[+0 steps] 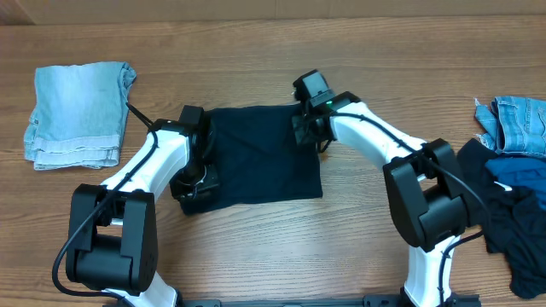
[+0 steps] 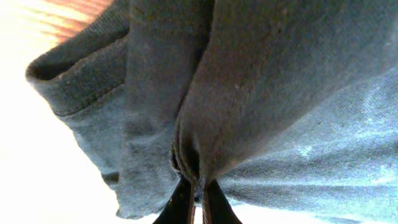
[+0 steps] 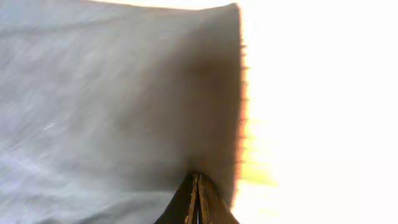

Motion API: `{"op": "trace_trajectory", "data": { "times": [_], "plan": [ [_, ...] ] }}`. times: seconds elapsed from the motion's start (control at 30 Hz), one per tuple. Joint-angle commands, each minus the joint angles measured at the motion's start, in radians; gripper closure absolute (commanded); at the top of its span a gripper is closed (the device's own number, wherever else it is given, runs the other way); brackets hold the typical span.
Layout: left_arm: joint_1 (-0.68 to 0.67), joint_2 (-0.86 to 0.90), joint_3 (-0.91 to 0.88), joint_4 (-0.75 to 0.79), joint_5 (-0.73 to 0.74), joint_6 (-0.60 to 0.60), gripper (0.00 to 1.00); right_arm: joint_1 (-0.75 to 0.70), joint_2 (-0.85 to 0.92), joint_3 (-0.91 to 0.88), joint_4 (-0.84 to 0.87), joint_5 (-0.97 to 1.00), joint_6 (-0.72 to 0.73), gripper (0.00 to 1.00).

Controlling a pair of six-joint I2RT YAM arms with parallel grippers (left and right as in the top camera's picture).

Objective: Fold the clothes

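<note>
While the left pincer (image 2: 198, 198) is clamped on a bunched fold at the near-left edge of the dark navy garment (image 1: 260, 158) and the right pincer (image 3: 198, 199) is closed on its far-right corner, the fold probably goes best if both rise evenly, keeping the cloth taut so the edges meet squarely. The garment lies mid-way across the desk (image 1: 256, 51), with bare wood on every side. The folded denim piece (image 1: 77, 115) and the unsorted pile (image 1: 516, 205) sit well apart from it.

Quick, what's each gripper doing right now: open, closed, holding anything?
Left gripper: closed, pinching a bunched fold of the dark navy garment.
Right gripper: closed on the same garment's edge.
</note>
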Motion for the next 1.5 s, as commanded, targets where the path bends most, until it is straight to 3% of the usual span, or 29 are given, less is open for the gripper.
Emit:
{"op": "trace_trajectory", "data": {
  "times": [0.0,0.1,0.3,0.4,0.57,0.73,0.93,1.07,1.17,1.27,1.37,1.4,1.47],
  "plan": [
    [0.005,-0.022,-0.011,0.002,-0.046,-0.026,0.96,-0.044,0.003,-0.006,0.006,0.023,0.019,0.96],
    [0.005,-0.022,-0.011,0.003,-0.045,-0.025,0.96,-0.053,-0.004,0.003,-0.004,0.003,0.003,0.96],
    [0.005,-0.022,-0.011,0.029,-0.03,-0.034,0.85,0.018,-0.116,0.047,-0.082,-0.107,-0.045,0.96],
    [0.005,-0.022,-0.011,0.039,-0.03,-0.037,0.84,0.041,-0.079,0.022,-0.081,-0.121,-0.046,0.96],
    [0.005,-0.022,-0.011,0.037,-0.03,-0.036,0.84,0.039,0.069,-0.017,0.067,-0.113,-0.045,0.96],
    [0.005,-0.022,-0.011,-0.015,-0.047,-0.036,0.84,-0.042,0.149,-0.017,0.103,0.019,-0.044,0.96],
    [0.005,-0.021,-0.011,-0.071,-0.131,-0.049,0.84,-0.124,0.154,-0.018,0.115,0.043,-0.045,0.96],
    [0.005,-0.021,-0.011,-0.008,-0.118,-0.062,0.8,-0.108,0.146,0.01,0.064,-0.016,-0.116,0.94],
    [0.005,-0.022,0.004,0.013,-0.116,-0.061,0.92,-0.084,0.098,0.037,0.016,-0.016,-0.116,0.93],
    [0.005,-0.048,0.108,-0.043,-0.116,-0.042,0.94,-0.076,-0.031,0.048,-0.038,-0.017,-0.086,0.93],
    [0.002,-0.126,0.218,-0.035,-0.05,-0.013,0.83,-0.076,-0.13,0.048,-0.077,-0.082,-0.058,0.93],
    [-0.002,-0.144,0.224,0.005,-0.021,-0.005,0.76,-0.076,-0.14,0.048,-0.086,-0.115,-0.058,0.94],
    [-0.015,-0.14,0.219,0.097,0.031,-0.005,0.71,-0.076,-0.137,0.039,-0.092,-0.137,-0.025,0.95]
  ]
}}
